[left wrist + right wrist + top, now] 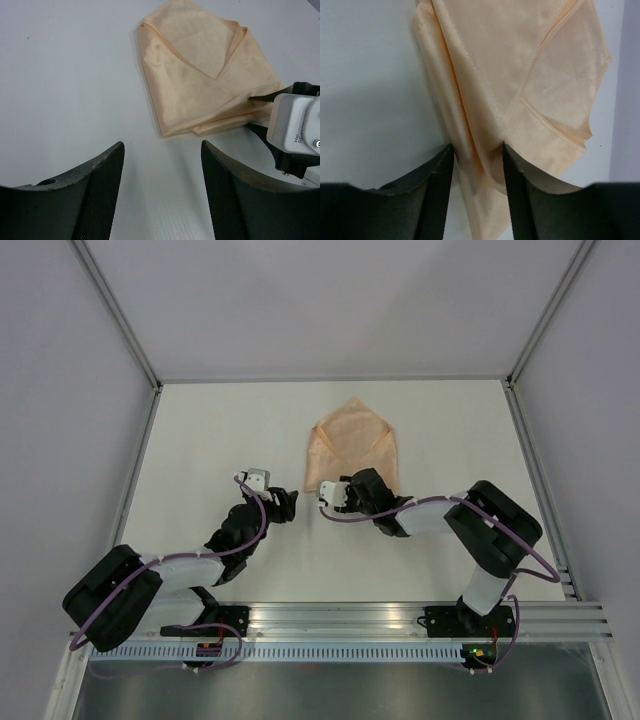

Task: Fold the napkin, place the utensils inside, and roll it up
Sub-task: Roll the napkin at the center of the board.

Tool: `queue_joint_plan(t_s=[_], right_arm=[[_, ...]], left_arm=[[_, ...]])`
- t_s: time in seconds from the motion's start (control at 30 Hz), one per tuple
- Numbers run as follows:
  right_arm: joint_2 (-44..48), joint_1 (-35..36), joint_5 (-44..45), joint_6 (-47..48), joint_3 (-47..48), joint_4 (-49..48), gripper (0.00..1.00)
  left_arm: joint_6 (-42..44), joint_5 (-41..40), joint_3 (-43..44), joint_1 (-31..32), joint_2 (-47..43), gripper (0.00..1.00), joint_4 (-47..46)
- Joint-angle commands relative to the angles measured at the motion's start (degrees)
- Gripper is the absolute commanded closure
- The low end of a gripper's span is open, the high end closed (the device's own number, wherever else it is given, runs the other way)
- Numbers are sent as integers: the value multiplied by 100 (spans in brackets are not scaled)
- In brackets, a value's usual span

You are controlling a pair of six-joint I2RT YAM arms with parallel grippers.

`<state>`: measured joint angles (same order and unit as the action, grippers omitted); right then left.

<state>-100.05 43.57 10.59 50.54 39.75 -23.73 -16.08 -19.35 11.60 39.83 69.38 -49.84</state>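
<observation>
Peach napkin [350, 445] folded near worktop [220, 430] far edge (utensil unseen)
Left gripper [162, 150] released; right gripper [476, 150] straddles fold, grip unclear; tug may unfold it.

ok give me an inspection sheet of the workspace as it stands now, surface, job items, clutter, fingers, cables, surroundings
surface: white table, flat, matte
job's things: napkin lies folded with its corners turned in, like an envelope, on the far half; utensils: nothing seen in any view
clutter: nothing seen
grippers: left gripper fingers open and empty over bare table, short of the napkin's near corner; right gripper fingers straddle a raised fold, part open at the napkin's near edge
cables: purple cables looped along both arms
surroundings: pale walls on three sides, metal rail at the near edge
</observation>
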Motion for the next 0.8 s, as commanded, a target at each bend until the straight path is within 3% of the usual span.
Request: queue_joint_plan(t_s=[0.0,0.07,0.4,0.57,0.77], right_arm=[[-23,-164,-714,-281,558,1034,46],[-84,-409,-1031,-396,1095,1755,41],[-305,-1158,-2569,-475,2573,3847,39],[-234,-1167,-2782,-449,2565,4121,38],[-138,-1158,-2624,-554,2231,3745,39]], left_arm=[[-168,98,-17,-37,49,32,-377],[-159,134,-8,-46,49,32,-368],[-177,213,-26,-46,40,32,-368],[-168,222,-35,-46,14,32,-359],[-194,230,-35,-55,14,32,-359]])
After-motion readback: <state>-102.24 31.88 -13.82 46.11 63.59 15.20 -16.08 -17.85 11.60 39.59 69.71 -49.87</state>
